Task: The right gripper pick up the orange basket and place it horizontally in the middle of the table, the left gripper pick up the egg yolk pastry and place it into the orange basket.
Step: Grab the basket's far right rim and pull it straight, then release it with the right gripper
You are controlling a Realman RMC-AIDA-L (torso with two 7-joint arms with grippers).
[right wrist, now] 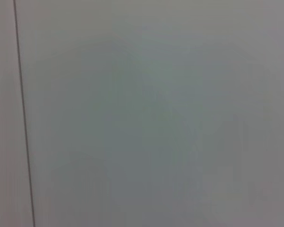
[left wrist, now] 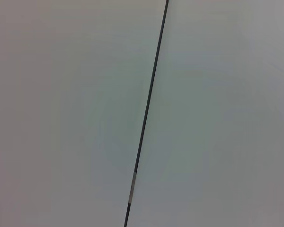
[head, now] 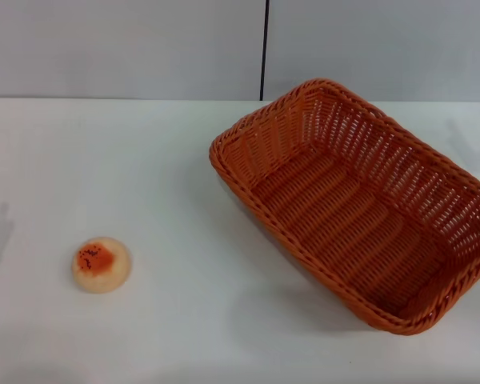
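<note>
Head view: the orange basket (head: 360, 204) is sitting at an angle on the right half of the table (head: 184, 200), its interior bare; the egg yolk pastry (head: 102, 264) is lying well apart on the near left. Neither gripper is showing. Left wrist view: a pale wall (left wrist: 75, 113) with a dark seam (left wrist: 146, 113) is filling the frame. Right wrist view: likewise.

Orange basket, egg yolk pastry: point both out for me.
orange basket (head: 344, 216), head view, on its woven floor.
egg yolk pastry (head: 101, 263), head view, on its domed top beside the orange-red patch.
</note>
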